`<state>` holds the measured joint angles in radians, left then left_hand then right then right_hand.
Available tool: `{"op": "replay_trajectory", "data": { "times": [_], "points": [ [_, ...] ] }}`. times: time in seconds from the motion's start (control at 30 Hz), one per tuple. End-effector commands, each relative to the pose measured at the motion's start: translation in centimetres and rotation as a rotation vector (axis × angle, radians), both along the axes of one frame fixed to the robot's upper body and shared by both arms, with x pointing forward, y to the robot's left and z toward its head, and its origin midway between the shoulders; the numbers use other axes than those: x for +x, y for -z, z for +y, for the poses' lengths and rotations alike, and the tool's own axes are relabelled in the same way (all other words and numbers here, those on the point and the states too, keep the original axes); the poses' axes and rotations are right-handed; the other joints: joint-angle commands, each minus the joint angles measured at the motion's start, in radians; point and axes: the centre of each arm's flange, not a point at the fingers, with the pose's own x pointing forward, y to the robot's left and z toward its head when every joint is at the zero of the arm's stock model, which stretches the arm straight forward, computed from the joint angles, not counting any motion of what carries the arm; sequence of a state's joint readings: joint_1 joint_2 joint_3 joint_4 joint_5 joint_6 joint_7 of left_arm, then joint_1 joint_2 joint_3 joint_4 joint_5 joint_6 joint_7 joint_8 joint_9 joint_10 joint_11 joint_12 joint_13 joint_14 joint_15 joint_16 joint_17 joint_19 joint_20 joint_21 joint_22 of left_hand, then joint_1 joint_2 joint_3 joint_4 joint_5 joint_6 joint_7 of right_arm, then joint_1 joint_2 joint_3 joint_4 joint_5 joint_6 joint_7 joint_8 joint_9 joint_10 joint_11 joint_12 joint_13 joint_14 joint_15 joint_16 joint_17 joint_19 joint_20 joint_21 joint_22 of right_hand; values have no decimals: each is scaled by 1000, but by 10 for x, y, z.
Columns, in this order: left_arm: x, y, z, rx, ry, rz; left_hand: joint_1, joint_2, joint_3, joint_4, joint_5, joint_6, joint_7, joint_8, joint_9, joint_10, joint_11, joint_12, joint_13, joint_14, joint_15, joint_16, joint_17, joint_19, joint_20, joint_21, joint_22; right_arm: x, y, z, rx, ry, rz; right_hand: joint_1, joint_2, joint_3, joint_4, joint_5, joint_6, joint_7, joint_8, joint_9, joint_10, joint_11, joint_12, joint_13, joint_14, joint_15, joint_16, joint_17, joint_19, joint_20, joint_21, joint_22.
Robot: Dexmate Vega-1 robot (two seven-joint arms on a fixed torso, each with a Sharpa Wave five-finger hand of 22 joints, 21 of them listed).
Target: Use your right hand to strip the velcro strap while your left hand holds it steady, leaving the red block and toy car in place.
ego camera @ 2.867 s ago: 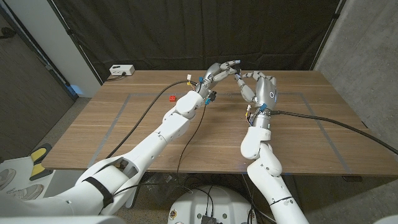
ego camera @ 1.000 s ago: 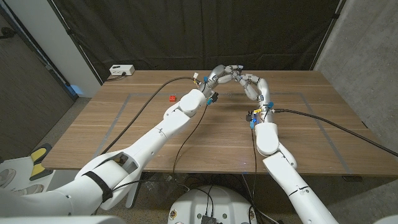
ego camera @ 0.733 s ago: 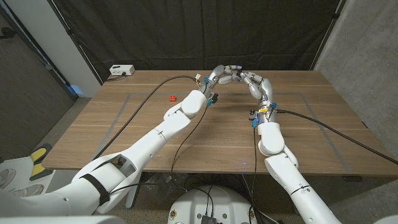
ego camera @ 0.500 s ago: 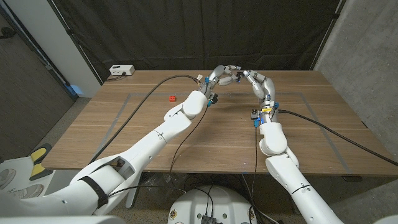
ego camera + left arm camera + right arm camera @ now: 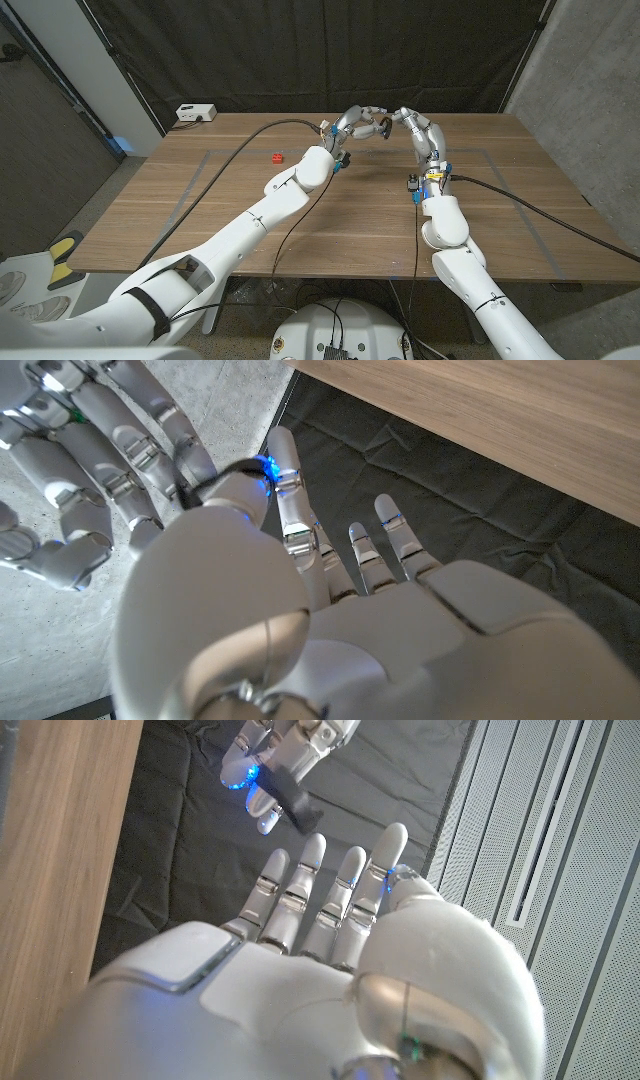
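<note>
My left hand (image 5: 354, 122) is raised over the far middle of the table and pinches a short black velcro strap (image 5: 383, 126) at its fingertips. In the right wrist view the strap (image 5: 296, 802) sticks out from the left hand's fingers (image 5: 272, 750), just beyond my right hand (image 5: 300, 955), whose fingers are stretched out and hold nothing. The right hand (image 5: 418, 128) stands a little to the right of the strap. In the left wrist view the strap (image 5: 215, 478) shows by my own left hand (image 5: 330, 620), with the right hand (image 5: 90, 470) close beside it. A small red block (image 5: 276, 156) lies on the table to the left.
A white box (image 5: 195, 113) sits at the table's far left corner. Black cables (image 5: 235, 165) trail over the table from both arms. Grey tape lines (image 5: 190, 190) mark a rectangle on the wood. A dark curtain hangs behind the table.
The right hand has turned, still close to the strap and the left hand's fingertips, and its fingers have opened. The left hand stays raised with the strap.
</note>
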<state>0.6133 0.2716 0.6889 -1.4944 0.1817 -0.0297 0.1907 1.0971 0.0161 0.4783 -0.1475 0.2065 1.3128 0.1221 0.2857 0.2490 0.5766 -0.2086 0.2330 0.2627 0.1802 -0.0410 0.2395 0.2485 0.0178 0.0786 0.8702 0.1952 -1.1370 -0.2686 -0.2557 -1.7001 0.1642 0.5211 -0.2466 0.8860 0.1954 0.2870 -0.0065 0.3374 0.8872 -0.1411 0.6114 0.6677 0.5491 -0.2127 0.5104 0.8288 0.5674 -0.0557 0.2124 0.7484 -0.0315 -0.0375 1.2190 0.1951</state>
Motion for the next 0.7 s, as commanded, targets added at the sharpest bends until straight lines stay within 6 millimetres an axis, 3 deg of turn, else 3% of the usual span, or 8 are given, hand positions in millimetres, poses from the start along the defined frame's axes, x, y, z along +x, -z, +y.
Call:
{"op": "replay_trajectory", "data": {
  "times": [0.03, 0.07, 0.1, 0.2, 0.33, 0.37, 0.53, 0.7],
  "points": [
    [-3, -1, -2, 50, -4, -3, 0, 0, 6, 1, 8, 4, 0, 12, 9, -8, 0, 1, 6, -1, -67, -1, 5, 3, 2, 7, 0, -1, -2, -2, -13, 37, -1, 5, -12, 8, 5, 7, 2, 6, 21, 23, 2, 1, 14, 11, -5, -178, 5, 7, 2, -84, 4, 1],
    [-3, -1, -1, 42, 4, 2, -1, -1, 7, 1, 9, 8, 1, 15, 11, -8, 0, 1, 6, -1, -68, -1, 5, 4, -1, 8, 0, 0, -3, -3, -37, 38, -21, 9, -14, 10, 2, 9, 6, 8, 28, 31, 7, 1, 19, 15, -2, -178, 9, 10, 9, -73, 7, 1],
    [-3, -3, 0, 23, 22, 19, -1, -1, 8, 1, 10, 9, 2, 16, 12, -9, 0, 1, 6, -1, -68, -2, 5, 4, -1, 9, 0, -1, 0, -4, -13, 84, -51, 33, -32, 7, -27, 12, 27, 14, 29, 13, 26, 6, 35, 26, 4, -174, 27, 31, 24, -46, 22, 3],
    [-3, -4, 1, 2, 35, 34, -1, -1, 9, 2, 11, 8, 3, 18, 14, -8, 1, 2, 6, -1, -68, -2, 6, 3, -1, 9, 0, -7, 5, -9, -6, 254, -105, 49, -44, 2, -52, 12, 42, -4, 8, -38, 58, 23, 34, 0, 22, -165, 42, 43, 48, -11, 43, 2],
    [1, -3, 3, -40, 60, 83, -1, -1, 12, 1, 14, 7, 3, 21, 18, -7, 1, 3, 7, 1, -68, -2, 6, 3, 1, 11, 0, -19, 14, -8, -53, 522, -149, 99, -87, -5, -123, -29, -102, 0, -107, -124, 42, 72, 0, -56, 28, -155, 57, 53, 59, 6, 64, -1],
    [3, -2, 3, -54, 74, 104, 0, -2, 13, 1, 14, 8, 6, 23, 19, -6, 2, 4, 7, 2, -68, -2, 6, 3, 1, 11, 0, -23, 17, -7, -67, 597, -160, 102, -92, -2, -129, -39, -132, 3, -132, -141, 29, 88, -15, -69, 31, -155, 53, 44, 63, 10, 65, -4],
    [13, 0, 2, -128, 143, 204, 7, -1, 20, -4, 16, 12, 23, 28, 23, 0, 6, 8, 8, 6, -67, -2, 6, 0, 2, 13, -1, -33, 29, 3, -86, 862, -212, 89, -128, -5, -137, -69, -199, -1, -189, -179, 12, 92, -48, -101, 35, -156, 43, 16, 77, 10, 63, -10],
    [20, 0, -2, -162, 212, 290, 13, 0, 26, -7, 15, 11, 30, 29, 24, 3, 5, 10, 9, 6, -67, -2, 6, 0, 0, 15, -1, -37, 36, 11, -84, 1014, -266, 58, -162, -19, -131, -82, -211, -2, -214, -202, 8, 95, -66, -120, 38, -156, 37, -3, 88, 10, 57, -14]
  ]
}}
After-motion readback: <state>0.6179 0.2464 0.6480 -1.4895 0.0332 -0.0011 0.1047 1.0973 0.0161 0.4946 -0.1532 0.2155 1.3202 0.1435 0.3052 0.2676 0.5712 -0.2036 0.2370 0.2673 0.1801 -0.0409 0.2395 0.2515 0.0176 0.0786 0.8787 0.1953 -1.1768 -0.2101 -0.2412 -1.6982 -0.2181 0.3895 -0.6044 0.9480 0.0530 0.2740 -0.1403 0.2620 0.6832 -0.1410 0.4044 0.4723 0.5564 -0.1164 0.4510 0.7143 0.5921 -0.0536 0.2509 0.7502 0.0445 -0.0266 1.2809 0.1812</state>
